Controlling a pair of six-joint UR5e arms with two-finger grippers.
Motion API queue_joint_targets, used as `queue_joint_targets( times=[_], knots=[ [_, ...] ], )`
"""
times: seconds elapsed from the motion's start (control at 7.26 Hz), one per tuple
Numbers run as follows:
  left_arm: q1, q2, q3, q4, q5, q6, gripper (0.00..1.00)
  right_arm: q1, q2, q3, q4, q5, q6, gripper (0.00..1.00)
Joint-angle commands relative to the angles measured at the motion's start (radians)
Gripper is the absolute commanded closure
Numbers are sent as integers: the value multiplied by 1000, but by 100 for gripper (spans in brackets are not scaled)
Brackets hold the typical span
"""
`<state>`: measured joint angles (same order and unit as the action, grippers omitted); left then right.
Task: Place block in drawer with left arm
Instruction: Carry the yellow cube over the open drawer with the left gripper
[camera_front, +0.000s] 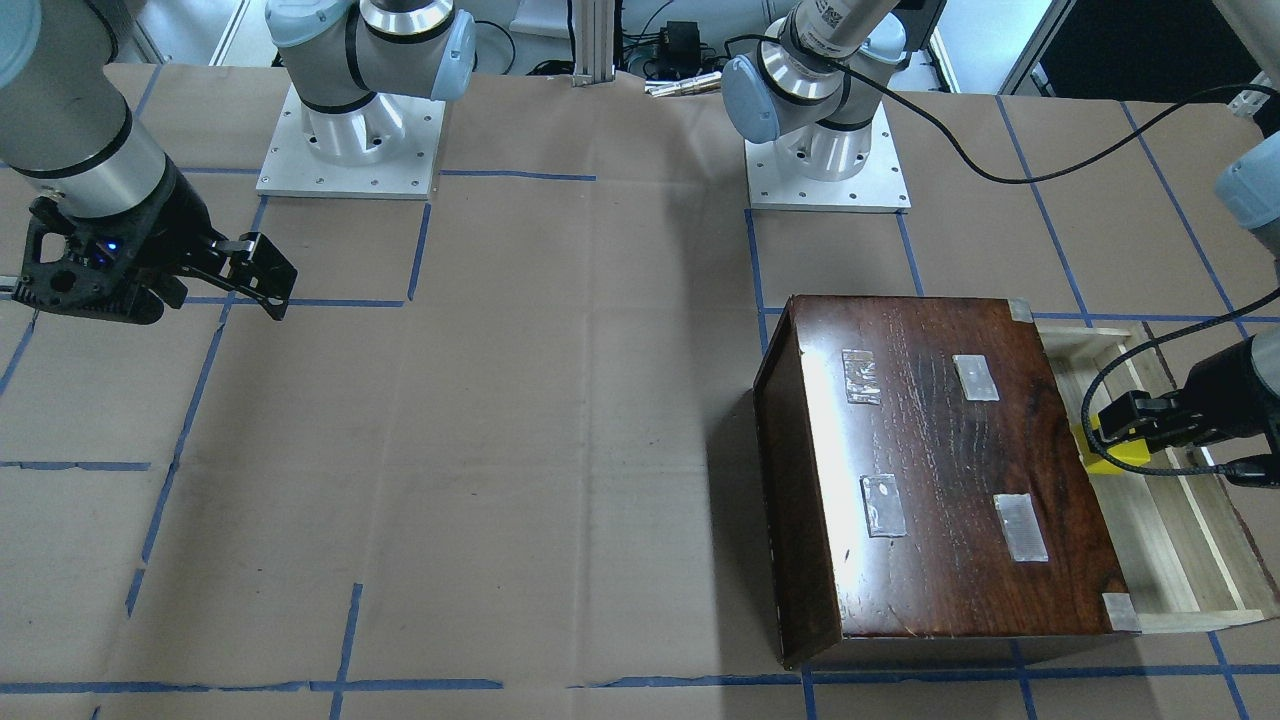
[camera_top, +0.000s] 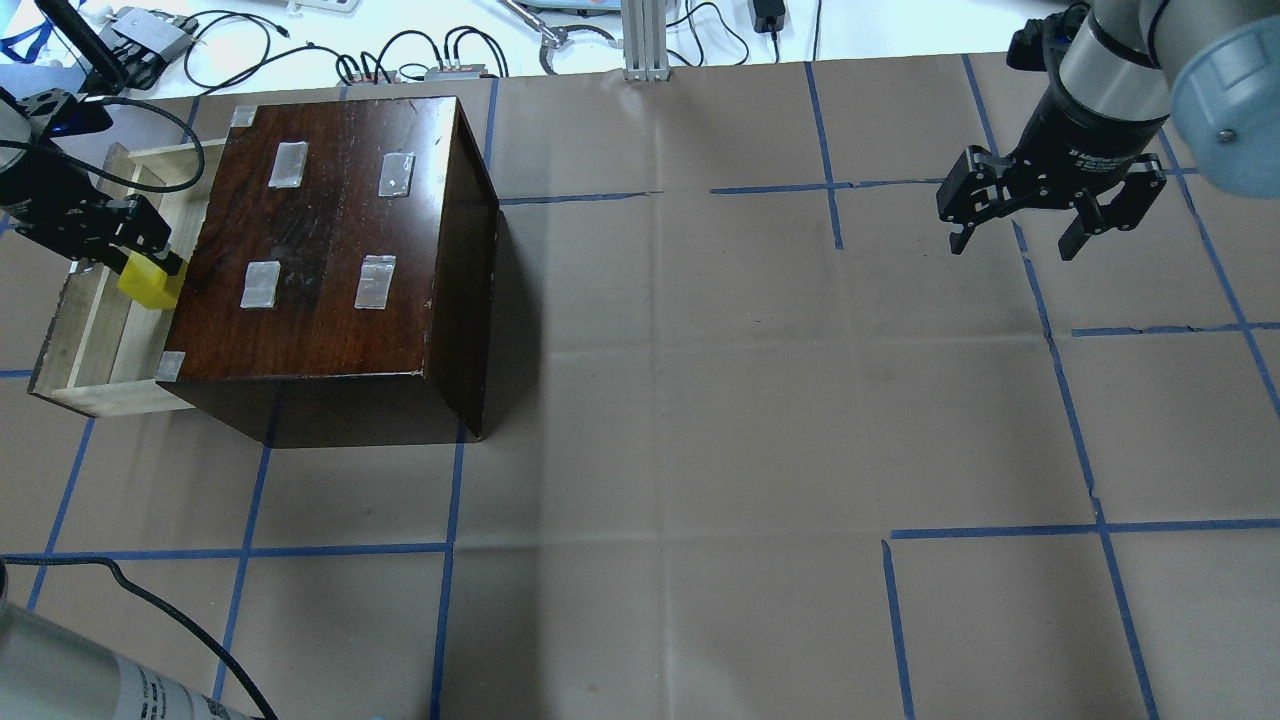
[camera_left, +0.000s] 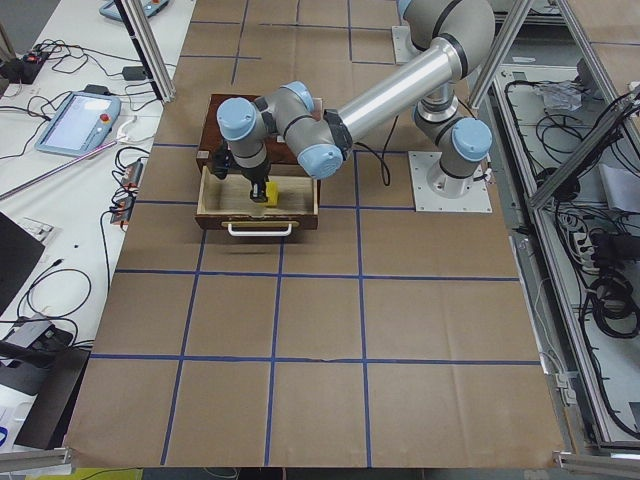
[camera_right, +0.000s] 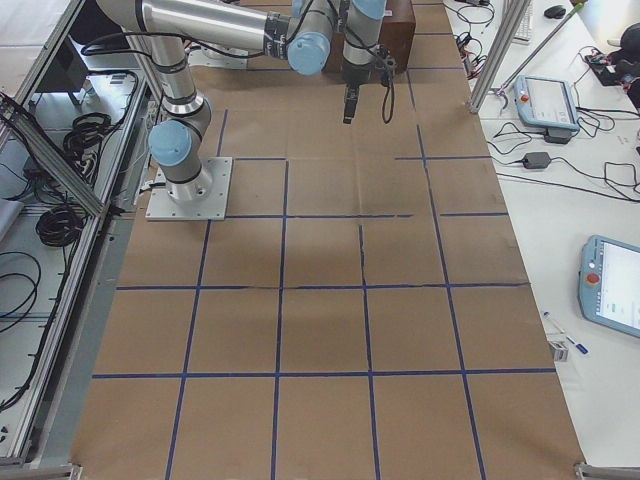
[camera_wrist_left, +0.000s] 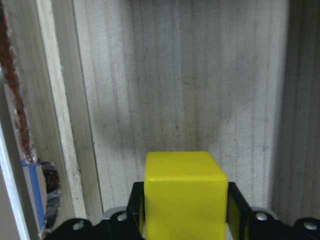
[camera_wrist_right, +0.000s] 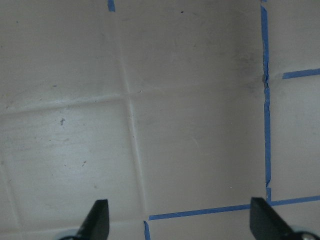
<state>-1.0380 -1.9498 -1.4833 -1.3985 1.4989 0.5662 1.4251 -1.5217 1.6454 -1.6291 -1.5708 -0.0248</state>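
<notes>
1. Brown paper covers the tabletop (camera_top: 700, 400), which is crossed by blue tape lines (camera_top: 450, 600) in a loose grid; cables and small devices lie along its far edge.
2. At the far left of the overhead view, the left arm (camera_left: 400, 85) reaches down over the drawer (camera_top: 75, 375), with a black cable (camera_top: 150, 105) looping beside its wrist.
3. The left gripper (camera_top: 143, 262) has its jaws closed narrowly on the block (camera_top: 148, 285). In the left wrist view, black fingers (camera_wrist_left: 235, 205) press both sides of the yellow cube.
4. The block hangs inside the pulled-out drawer, over its pale wooden floor and close to the box front. Whether its underside touches the floor cannot be told.
5. The drawer juts out from the left side of the dark glossy box (camera_top: 330, 230), and a white handle (camera_left: 262, 229) shows on its front in the exterior left view.
6. Four pale patches (camera_top: 375, 282) sit on the box top.
7. To the right of the box lies a broad stretch of paper.
8. At the far right, the right gripper (camera_top: 1012, 245) hovers above the paper with its jaws spread wide and nothing between them, well apart from the box.
</notes>
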Motion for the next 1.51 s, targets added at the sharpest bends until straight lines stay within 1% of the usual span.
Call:
queue_joint_targets(
  times=[0.0,0.14,0.28,0.41,0.55,0.69,0.83,0.96,1.24,1.38],
  knots=[
    [-1,-8,3,35,6,6,91,0,0,1,0,0,0,0],
    [-1,-11,1,42,6,6,86,0,0,-1,0,0,0,0],
    [-1,-17,1,43,6,6,86,0,0,1,0,0,0,0],
    [-2,-17,1,43,6,6,84,0,0,-1,0,0,0,0],
    [-2,-18,0,43,4,6,77,0,0,1,0,0,0,0],
    [-2,-20,0,43,6,1,43,0,0,-1,0,0,0,0],
    [-2,-20,-6,41,6,-8,19,0,0,1,0,0,0,0],
    [-2,-18,-6,41,6,-18,12,0,0,1,0,0,0,0],
    [-2,-15,-2,41,7,-19,10,0,0,-1,0,0,0,0],
    [-5,3,12,35,7,-14,10,0,0,-1,0,2,0,0]
  ],
)
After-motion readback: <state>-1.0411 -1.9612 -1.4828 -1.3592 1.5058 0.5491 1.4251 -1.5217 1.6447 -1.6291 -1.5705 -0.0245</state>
